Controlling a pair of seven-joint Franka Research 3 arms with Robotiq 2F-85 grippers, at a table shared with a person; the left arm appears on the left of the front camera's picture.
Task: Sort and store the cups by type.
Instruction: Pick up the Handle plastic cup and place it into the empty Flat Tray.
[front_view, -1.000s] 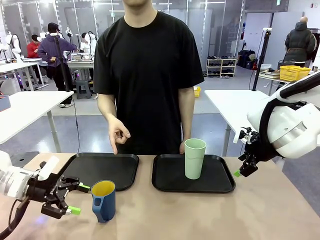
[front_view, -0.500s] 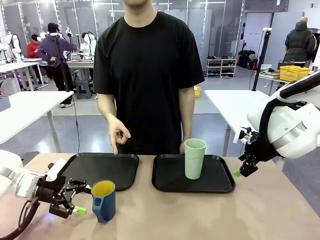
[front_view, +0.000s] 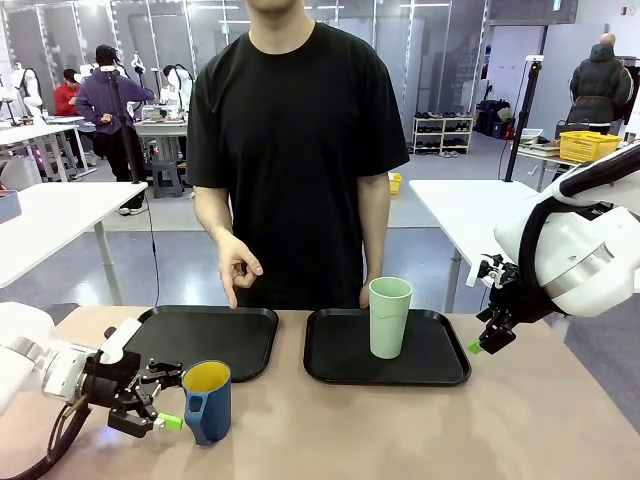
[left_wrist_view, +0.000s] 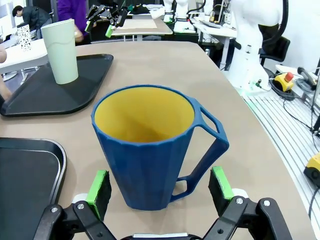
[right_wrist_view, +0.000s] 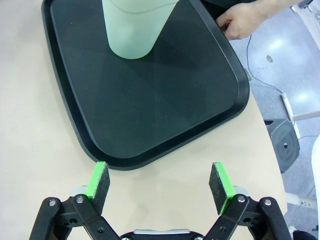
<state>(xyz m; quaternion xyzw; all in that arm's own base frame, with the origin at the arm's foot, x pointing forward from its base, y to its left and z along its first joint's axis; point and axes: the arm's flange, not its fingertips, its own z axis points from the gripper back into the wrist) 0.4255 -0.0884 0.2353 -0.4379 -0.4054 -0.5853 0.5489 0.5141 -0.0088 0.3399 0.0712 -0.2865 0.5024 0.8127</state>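
Left gripper (front_view: 165, 400): low over the table, fingers level, spread wide either side of the blue mug (front_view: 207, 401), pads not touching it. Mug: dark blue, faceted, yellow inside, upright on the table in front of the left tray (front_view: 230, 345). Green tumbler (front_view: 389, 317): tall, pale, handleless, upright on the right tray (front_view: 440, 370). Right gripper (front_view: 482, 341): raised beside that tray's right edge, open, empty.
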